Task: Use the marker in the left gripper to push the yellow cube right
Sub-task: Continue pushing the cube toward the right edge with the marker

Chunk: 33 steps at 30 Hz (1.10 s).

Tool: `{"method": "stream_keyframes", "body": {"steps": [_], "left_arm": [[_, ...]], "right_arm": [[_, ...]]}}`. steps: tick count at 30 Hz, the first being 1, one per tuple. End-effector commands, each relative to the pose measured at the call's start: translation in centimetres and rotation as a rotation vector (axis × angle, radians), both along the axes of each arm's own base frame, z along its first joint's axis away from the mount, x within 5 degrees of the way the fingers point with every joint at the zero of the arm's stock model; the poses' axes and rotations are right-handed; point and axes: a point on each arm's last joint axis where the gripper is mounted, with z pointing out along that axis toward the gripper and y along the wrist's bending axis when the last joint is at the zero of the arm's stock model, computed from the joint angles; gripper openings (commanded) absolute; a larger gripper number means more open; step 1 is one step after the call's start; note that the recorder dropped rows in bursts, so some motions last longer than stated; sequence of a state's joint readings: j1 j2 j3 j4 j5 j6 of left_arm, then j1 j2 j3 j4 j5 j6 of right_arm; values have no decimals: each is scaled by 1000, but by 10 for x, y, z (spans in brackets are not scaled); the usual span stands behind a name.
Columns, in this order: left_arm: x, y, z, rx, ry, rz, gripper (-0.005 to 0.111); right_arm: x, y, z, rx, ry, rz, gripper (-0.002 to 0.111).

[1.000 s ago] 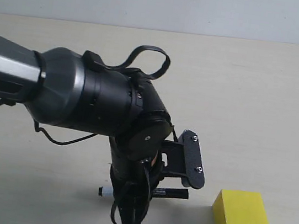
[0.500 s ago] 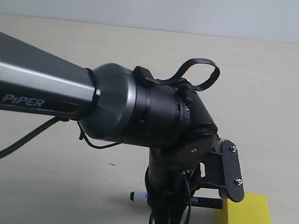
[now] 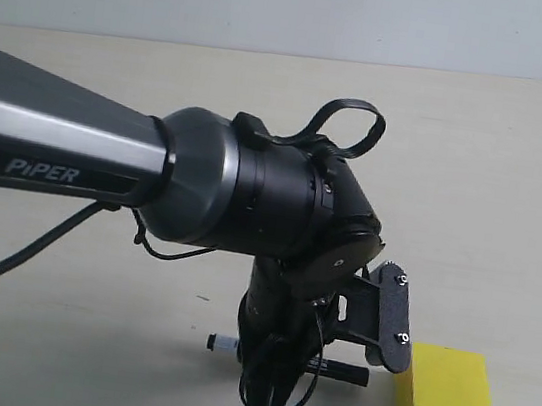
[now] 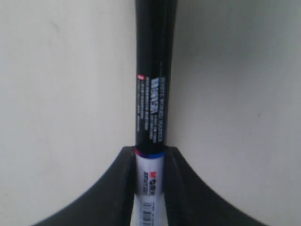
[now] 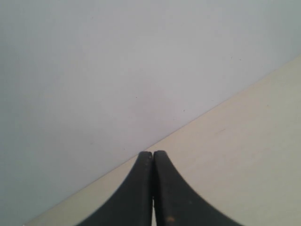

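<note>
The marker [image 3: 343, 372] lies level just above the table, its black end pointing at the yellow cube [image 3: 444, 397] with a small gap between them. My left gripper [image 3: 314, 366] is shut on the marker's middle, and the wrist's screwed black bracket [image 3: 393, 316] stands just left of the cube's top. In the left wrist view the marker [image 4: 150, 94] runs out from between the jaws of the left gripper [image 4: 149, 153], pinched at its white barrel. The cube is out of that view. My right gripper [image 5: 153, 153] is shut on nothing and points at a wall edge.
The bulky black left arm [image 3: 202, 188] with a looping cable [image 3: 348, 123] spans the left and middle of the exterior view. A beige table [image 3: 487, 173] runs back to a pale wall [image 3: 279, 2]. The cube sits near the view's lower right.
The left arm swung right until the marker's end met the cube and nudged it slightly right. It has since drawn back left, leaving a gap. The right gripper shows no earlier frame.
</note>
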State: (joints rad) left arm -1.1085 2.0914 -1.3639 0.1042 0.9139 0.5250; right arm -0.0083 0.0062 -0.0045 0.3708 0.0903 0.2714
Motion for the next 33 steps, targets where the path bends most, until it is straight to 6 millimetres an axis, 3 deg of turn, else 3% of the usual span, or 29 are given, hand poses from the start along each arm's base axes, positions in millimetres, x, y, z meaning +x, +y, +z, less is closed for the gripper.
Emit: {"method": "stream_keyframes", "body": {"steps": [1, 10, 20, 33], "left_arm": [[-5, -13, 9, -64, -3, -25, 0], [-22, -41, 30, -190, 58, -94, 0], [8, -16, 28, -89, 102, 33, 0], [5, -16, 28, -75, 108, 34, 0]], "right_arm": [[0, 0, -1, -16, -4, -6, 0], [0, 0, -1, -16, -4, -6, 0], [0, 0, -1, -12, -4, -6, 0], [0, 0, -1, -14, -4, -6, 0]]}}
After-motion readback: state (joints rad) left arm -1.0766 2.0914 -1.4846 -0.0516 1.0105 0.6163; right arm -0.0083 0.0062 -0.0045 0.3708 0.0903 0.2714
